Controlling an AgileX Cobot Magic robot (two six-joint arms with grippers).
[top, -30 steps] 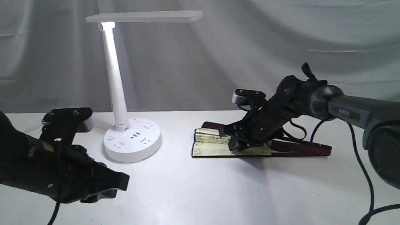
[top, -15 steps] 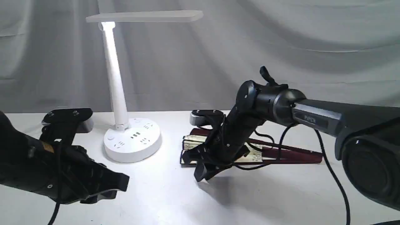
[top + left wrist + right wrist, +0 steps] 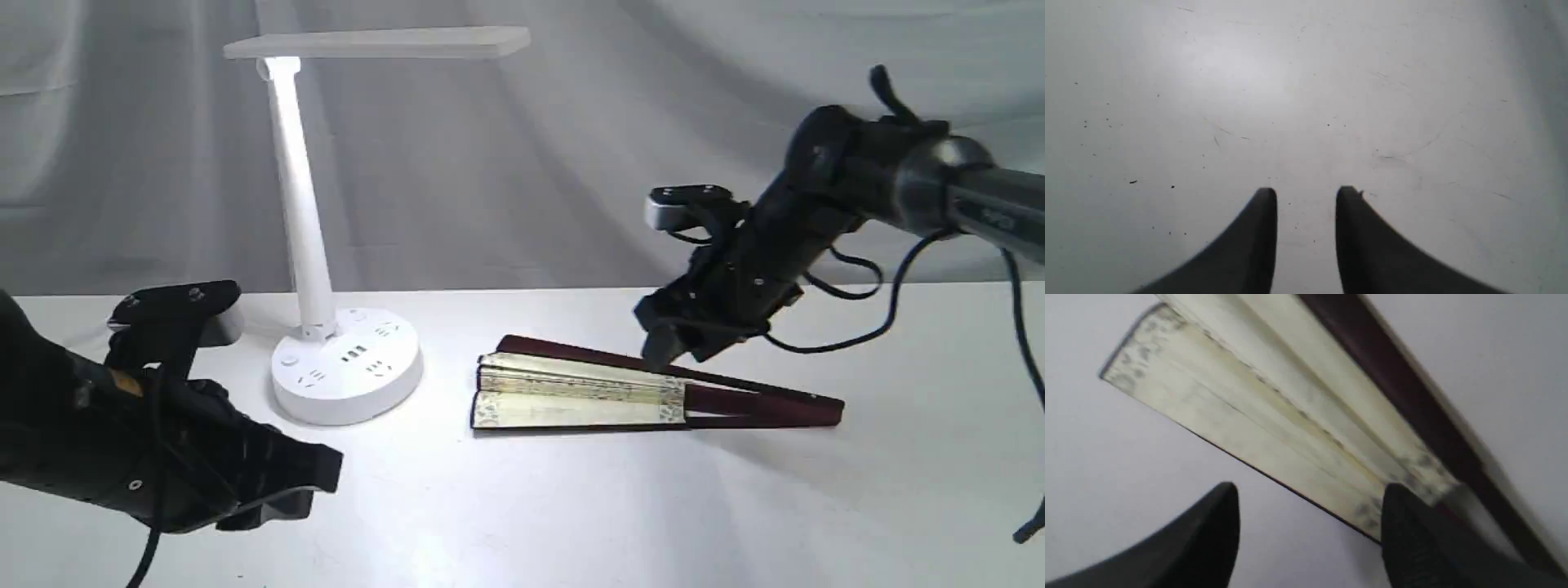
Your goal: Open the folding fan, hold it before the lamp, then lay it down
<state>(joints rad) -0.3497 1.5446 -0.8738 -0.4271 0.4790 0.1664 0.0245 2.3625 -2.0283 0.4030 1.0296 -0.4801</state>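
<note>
My right gripper point(image 3: 676, 353) has lifted clear, jaws wide and empty, leaving the fan point(image 3: 571, 392) barely splayed on the table point(image 3: 522, 506) near the lamp point(image 3: 347, 363), likely for a regrip; my left gripper point(image 3: 1306, 194) waits slightly open, empty.

The right gripper point(image 3: 676, 353) is no longer set down on the fan point(image 3: 571, 396). In the picture from a second ago it is seen low on the leaf near the ribs. Half a second ago it is seen further left, over the wide end and almost at the table point(image 3: 522, 506). Now it is raised and drawn back to the right, above the far guard. Its jaws, narrower before, are now spread wide, and nothing is held between them. The fan is shifted a little to the left of its place of a second ago. Its whole length is now uncovered, and the pleats are seen slightly parted.
</note>
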